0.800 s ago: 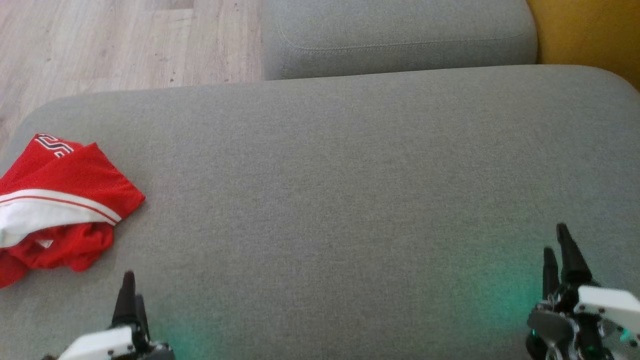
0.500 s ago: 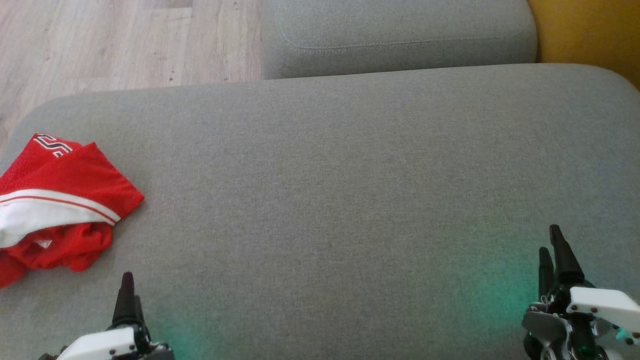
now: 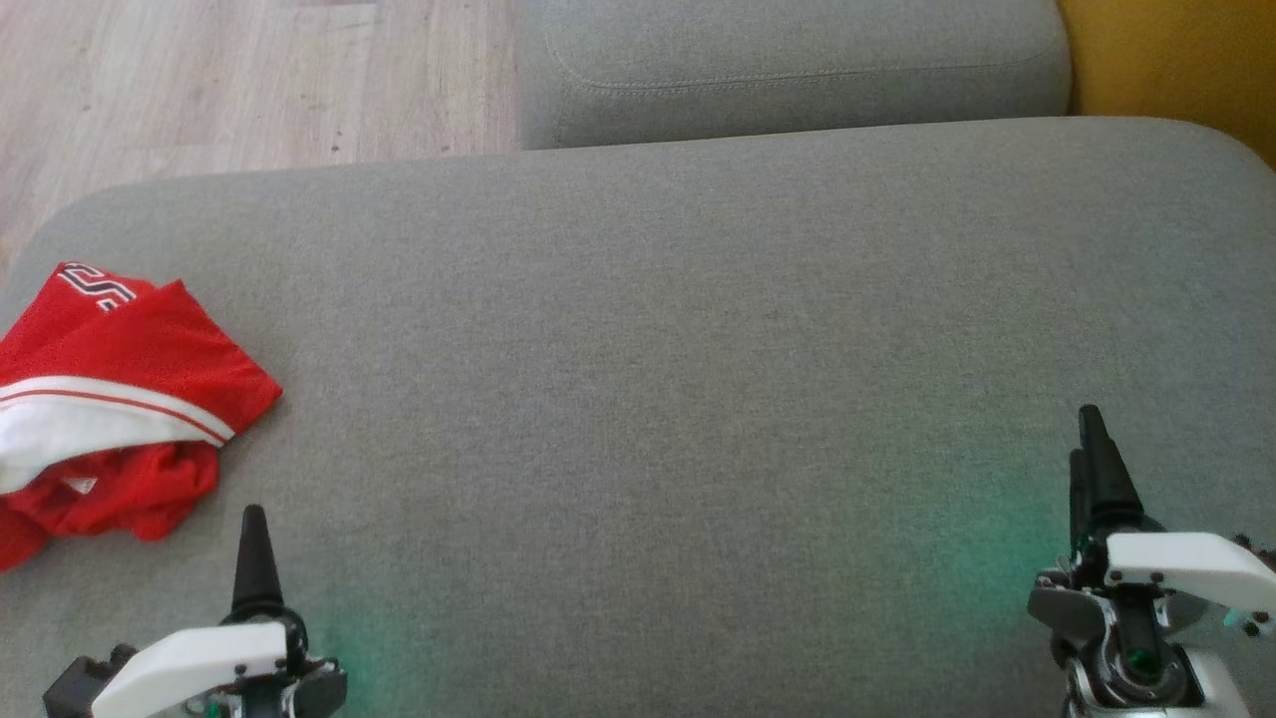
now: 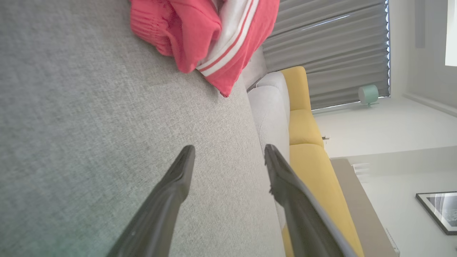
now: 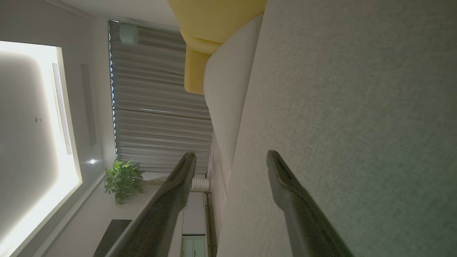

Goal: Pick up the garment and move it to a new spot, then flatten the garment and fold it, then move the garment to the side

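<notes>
The garment (image 3: 110, 399) is a crumpled red jersey with a white band and red stripe. It lies at the left end of the grey sofa seat (image 3: 658, 329). My left gripper (image 3: 255, 519) hovers at the lower left, just right of and nearer than the garment, apart from it. In the left wrist view its fingers (image 4: 228, 153) stand open and empty, with the garment (image 4: 210, 32) ahead of them. My right gripper (image 3: 1083, 431) is far off at the lower right. The right wrist view shows its fingers (image 5: 230, 159) open over bare cushion.
A second grey cushion (image 3: 797, 70) lies beyond the seat, with a yellow cushion (image 3: 1176, 70) at the far right. Wooden floor (image 3: 229, 80) shows at the upper left, past the seat's rounded edge.
Both grippers have moved a little forward over the seat. The camera has shifted slightly. The garment lies as before.
</notes>
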Robot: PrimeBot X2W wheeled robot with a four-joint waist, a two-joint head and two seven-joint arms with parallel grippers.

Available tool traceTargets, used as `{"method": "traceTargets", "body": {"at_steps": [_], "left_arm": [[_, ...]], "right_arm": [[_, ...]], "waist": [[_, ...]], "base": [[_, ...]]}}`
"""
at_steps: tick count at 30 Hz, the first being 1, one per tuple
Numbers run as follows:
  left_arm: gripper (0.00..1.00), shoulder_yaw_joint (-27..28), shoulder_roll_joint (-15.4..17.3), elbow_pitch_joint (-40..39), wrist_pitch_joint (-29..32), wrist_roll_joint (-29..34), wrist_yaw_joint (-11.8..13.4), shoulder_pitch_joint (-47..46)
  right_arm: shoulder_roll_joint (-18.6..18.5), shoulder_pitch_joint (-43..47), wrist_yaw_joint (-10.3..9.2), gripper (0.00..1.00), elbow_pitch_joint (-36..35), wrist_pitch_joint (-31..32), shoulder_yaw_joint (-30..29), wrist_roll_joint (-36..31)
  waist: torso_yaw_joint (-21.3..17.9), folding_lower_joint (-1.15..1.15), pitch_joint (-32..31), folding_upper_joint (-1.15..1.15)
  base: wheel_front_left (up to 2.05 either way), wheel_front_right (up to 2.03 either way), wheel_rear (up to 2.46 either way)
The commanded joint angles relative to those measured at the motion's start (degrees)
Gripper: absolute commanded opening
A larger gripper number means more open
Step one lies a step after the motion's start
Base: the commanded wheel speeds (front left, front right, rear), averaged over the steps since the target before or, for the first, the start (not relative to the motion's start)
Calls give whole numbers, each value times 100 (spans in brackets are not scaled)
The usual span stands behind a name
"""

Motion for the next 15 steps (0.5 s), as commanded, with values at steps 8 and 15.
{"method": "traceTargets", "body": {"at_steps": [8,15], "left_arm": [[100,-86,161,-88,-177,776,-11,-428],[100,-144,209,-36,-311,1542,-4,-528]], "right_arm": [[-134,-518,0,100,-49,-185,215,-716],[-135,-658,0,100,67,-320,346,-1408]], "waist": [[-12,0,38,0],[-27,0,60,0]], "base": [[0,0,0],[0,0,0]]}}
